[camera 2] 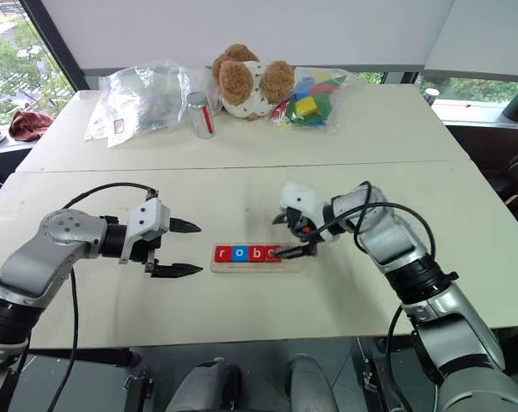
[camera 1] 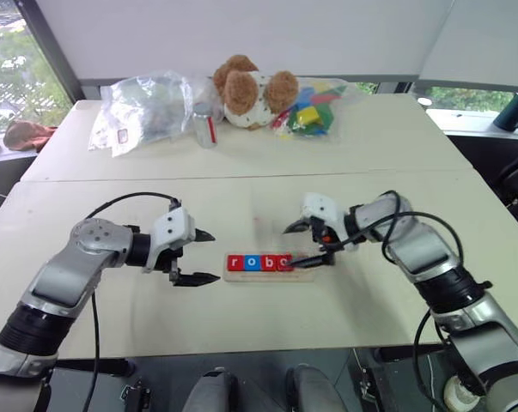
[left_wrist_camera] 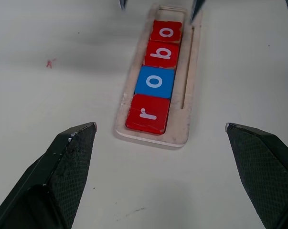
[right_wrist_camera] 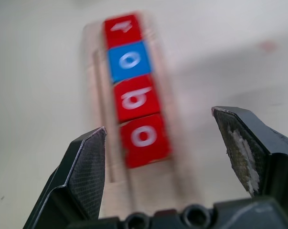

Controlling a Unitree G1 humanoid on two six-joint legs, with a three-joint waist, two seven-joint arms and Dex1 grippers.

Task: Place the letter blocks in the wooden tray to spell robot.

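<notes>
Both grippers' fingers stand open; your right gripper (camera 1: 303, 243) hovers over the wooden tray (left_wrist_camera: 189, 102), and may nudge the last red o (right_wrist_camera: 144, 139) askew.

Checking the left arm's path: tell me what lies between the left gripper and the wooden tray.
Bare tabletop only between left gripper and wooden tray, shown in the left wrist view.

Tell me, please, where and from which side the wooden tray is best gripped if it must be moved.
Grip the wooden tray across its narrow width at the bare end past the second "o" tile, coming from above. It is long, narrow and flat, and that end holds no tile. The right tool, open, already hovers there.
</notes>
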